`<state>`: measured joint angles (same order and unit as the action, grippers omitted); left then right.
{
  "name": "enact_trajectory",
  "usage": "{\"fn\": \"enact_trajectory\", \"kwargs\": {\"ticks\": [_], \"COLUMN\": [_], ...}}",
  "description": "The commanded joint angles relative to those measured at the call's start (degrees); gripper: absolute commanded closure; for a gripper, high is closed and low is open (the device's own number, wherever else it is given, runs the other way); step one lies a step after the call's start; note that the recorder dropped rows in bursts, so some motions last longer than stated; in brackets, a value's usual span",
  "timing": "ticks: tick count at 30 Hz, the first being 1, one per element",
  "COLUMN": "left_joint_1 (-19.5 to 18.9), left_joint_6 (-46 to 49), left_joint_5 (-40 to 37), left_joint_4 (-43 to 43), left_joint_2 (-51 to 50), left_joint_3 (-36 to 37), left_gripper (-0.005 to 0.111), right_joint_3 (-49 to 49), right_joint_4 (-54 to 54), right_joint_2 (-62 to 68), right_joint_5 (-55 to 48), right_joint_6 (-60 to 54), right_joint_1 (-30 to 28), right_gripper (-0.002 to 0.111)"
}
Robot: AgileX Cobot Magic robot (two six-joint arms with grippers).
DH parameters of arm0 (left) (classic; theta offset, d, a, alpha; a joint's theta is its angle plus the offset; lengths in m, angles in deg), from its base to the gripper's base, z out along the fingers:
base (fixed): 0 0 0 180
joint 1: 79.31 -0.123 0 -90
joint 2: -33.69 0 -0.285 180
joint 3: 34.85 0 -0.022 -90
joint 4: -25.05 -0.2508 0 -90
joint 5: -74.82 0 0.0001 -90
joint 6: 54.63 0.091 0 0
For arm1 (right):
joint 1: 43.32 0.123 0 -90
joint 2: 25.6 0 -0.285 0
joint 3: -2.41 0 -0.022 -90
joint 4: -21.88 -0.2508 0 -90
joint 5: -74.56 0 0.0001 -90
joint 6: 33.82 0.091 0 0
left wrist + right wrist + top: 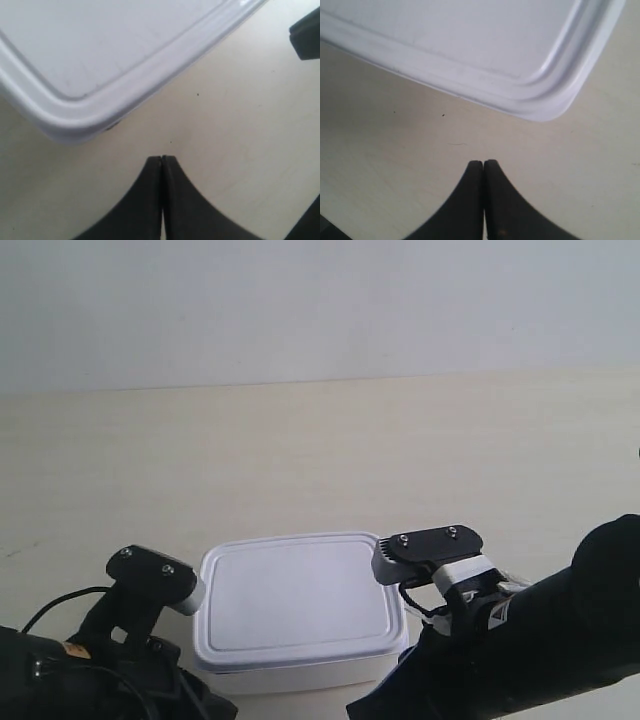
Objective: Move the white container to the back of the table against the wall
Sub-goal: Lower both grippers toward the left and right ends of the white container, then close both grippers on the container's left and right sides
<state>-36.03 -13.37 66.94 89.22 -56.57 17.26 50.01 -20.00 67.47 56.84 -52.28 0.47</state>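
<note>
The white container (pixel 298 602) sits lid-on at the near middle of the table (pixel 320 455), far from the wall (pixel 320 300). An arm flanks it on each side: the arm at the exterior view's left (pixel 140 600) and the arm at the exterior view's right (pixel 470 610). In the left wrist view, my left gripper (pixel 162 158) is shut and empty over bare table, a short way off one rounded corner of the container (pixel 90 55). My right gripper (pixel 483 162) is likewise shut and empty, apart from another corner of the container (pixel 470 45).
Bare beige tabletop stretches from the container back to the wall. A dark part of the other arm (pixel 306 35) shows at the edge of the left wrist view. A black cable (pixel 55 602) loops by the arm at the exterior view's left.
</note>
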Motion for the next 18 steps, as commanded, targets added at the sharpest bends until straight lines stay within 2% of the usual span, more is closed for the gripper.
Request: {"fn": "enact_trajectory", "kwargs": {"ticks": [1,6,18], "left_joint_1": [0.34,0.34,0.34], "left_joint_6": [0.21,0.10,0.23], "left_joint_5": [1.75,4.00,2.53], "left_joint_4": [1.29,2.25,2.25], "left_joint_2": [-3.04,-4.30,-4.30], "left_joint_3": [-1.14,-2.34,-3.99], "left_gripper": [0.107,0.107,0.107], "right_joint_3": [0.11,-0.36,-2.36], "right_joint_4": [-0.23,-0.23,0.63], "right_joint_2": [-0.07,0.15,0.15], "right_joint_5": [1.34,2.08,1.14], "right_joint_6": [-0.44,-0.57,-0.57], "right_joint_1": [0.17,0.17,0.17], "right_gripper": [0.108,0.108,0.108]}}
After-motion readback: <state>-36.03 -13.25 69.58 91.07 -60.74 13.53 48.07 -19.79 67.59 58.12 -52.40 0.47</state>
